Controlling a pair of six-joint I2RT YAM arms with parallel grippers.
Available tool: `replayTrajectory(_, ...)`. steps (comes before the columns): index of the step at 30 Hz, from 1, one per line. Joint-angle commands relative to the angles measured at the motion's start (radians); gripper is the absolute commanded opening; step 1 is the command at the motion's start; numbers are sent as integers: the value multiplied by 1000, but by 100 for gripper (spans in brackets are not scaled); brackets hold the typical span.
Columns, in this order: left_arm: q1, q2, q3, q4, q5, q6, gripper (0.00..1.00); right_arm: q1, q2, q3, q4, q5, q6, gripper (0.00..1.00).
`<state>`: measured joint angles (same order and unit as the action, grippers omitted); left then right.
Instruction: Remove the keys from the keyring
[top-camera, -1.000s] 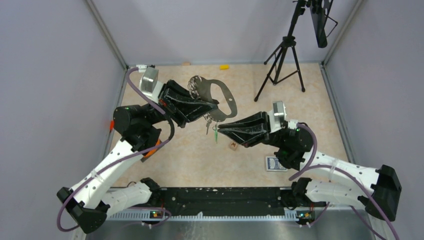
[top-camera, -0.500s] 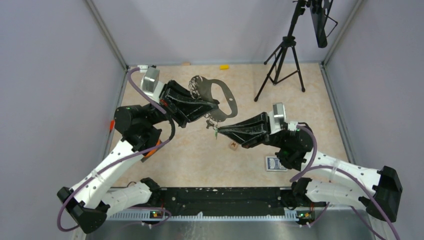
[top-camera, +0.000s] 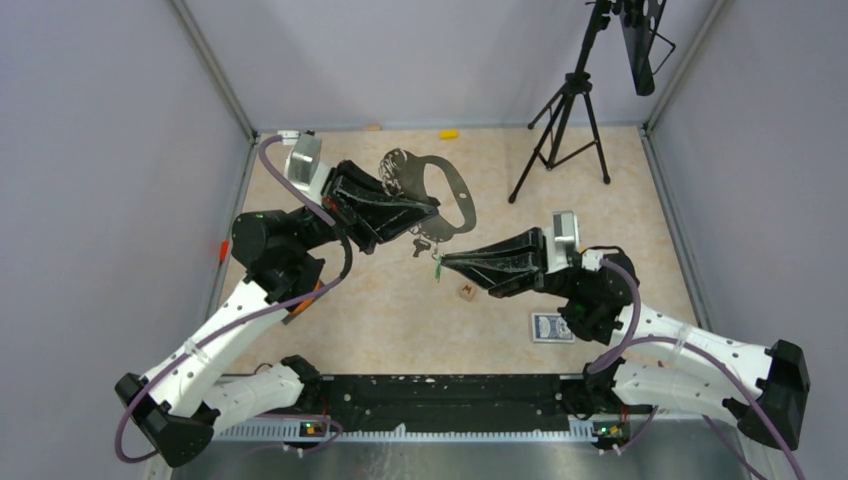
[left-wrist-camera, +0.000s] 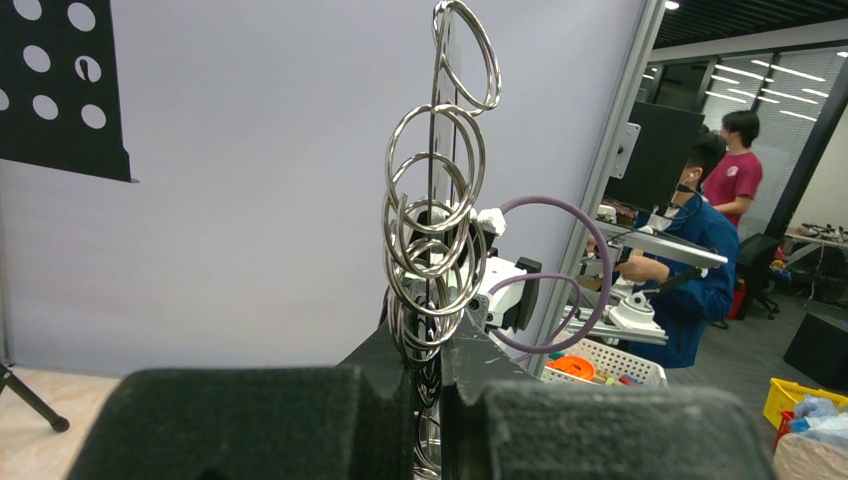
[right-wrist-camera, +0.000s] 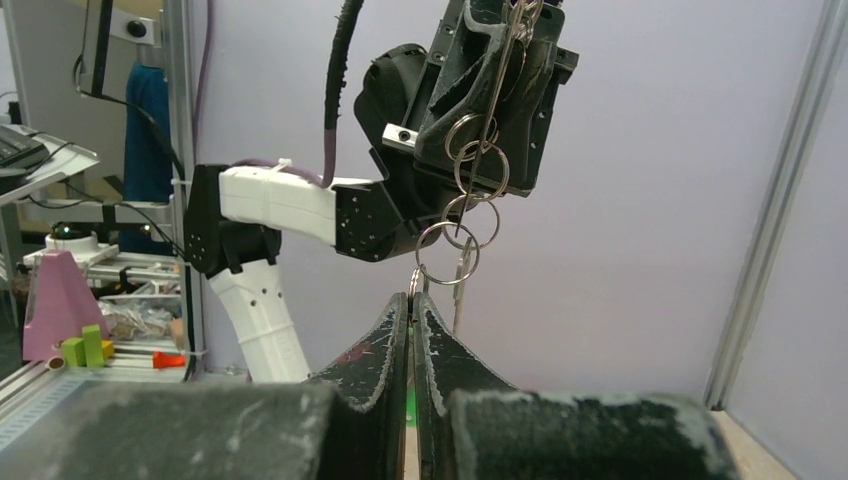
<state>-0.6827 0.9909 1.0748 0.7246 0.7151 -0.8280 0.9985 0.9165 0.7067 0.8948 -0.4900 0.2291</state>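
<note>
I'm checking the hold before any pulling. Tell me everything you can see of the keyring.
The keyring is a flat grey D-shaped loop, metal by its look, with small holes along one edge. It is held in the air, clamped in the left gripper. A chain of silvery split rings hangs from it, carrying the keys. The right gripper is shut on the green key at the chain's lower end.
</note>
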Motion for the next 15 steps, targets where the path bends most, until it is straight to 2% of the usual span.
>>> replayTrajectory(1,-3,-15,-3,22,-21,10,0,-7,-21,30,25,16,-14,0)
replayTrajectory(9,-3,-24,-15,18,-27,13,0,-6,-20,-6,123,74,45,0)
replayTrajectory(15,-3,-38,-28,33,-47,27,0,-7,-22,-9,117,97,52,0)
